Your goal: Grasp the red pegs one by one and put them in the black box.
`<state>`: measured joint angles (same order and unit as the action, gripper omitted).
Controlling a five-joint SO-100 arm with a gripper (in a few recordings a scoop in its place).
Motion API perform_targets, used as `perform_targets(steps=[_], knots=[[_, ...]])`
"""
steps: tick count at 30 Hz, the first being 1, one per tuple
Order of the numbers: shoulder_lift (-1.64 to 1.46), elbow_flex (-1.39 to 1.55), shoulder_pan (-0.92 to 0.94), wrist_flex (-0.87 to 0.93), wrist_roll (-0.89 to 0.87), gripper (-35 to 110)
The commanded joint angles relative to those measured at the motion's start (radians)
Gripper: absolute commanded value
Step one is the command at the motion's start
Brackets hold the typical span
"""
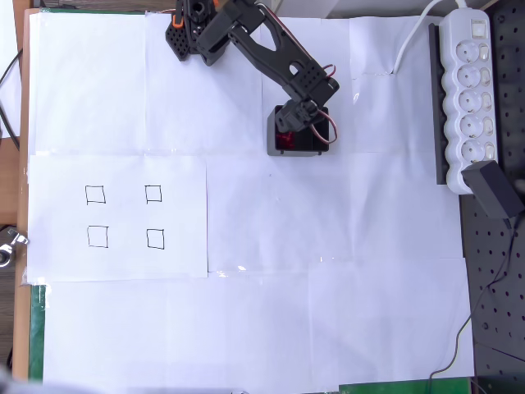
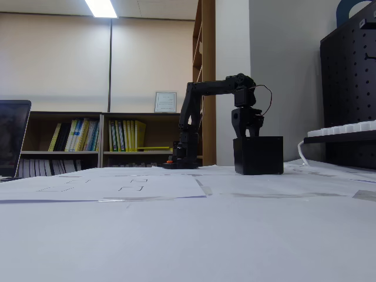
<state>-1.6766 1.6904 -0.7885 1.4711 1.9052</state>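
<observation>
The black box [image 1: 275, 146] stands on the white paper at the upper middle of the overhead view, and in the fixed view the black box [image 2: 258, 155] is right of centre. Red pegs [image 1: 285, 139] show as a small red patch inside the box, at its left side. My gripper [image 1: 305, 125] hangs straight down over the box's opening. In the fixed view my gripper [image 2: 249, 133] has its tips just above the rim, slightly apart, with nothing visible between them.
A sheet with four drawn squares [image 1: 123, 216] lies at the left, all of them bare. A white power strip [image 1: 467, 98] and a black adapter [image 1: 495, 189] sit at the right edge. The arm's base [image 1: 193, 29] is at the top.
</observation>
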Motion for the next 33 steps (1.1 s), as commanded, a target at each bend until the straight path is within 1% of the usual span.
perform_targets(steps=[1,3,4,5,8,11,12,14,16,18,22,26,31,33], knots=[[0.067,0.207,-0.014,0.066,0.029,24],[0.153,0.391,0.003,0.1,0.072,25],[0.245,0.423,0.021,0.083,0.072,25],[0.382,0.365,0.069,0.041,0.055,25],[0.749,-0.071,0.253,-0.14,-0.069,11],[0.976,-0.423,0.443,-0.15,-0.213,0],[1.065,-0.588,0.546,-0.156,-0.272,0],[1.206,-0.877,0.672,-0.163,-0.357,0],[1.315,-1.054,0.735,-0.192,-0.405,0],[1.407,-1.186,0.759,-0.224,-0.44,0],[1.513,-1.387,0.773,-0.321,-0.407,0],[1.611,-1.523,0.79,-0.322,-0.38,0],[1.717,-1.652,0.798,-0.336,-0.416,0],[1.746,-1.664,0.795,-0.307,-0.431,0]])
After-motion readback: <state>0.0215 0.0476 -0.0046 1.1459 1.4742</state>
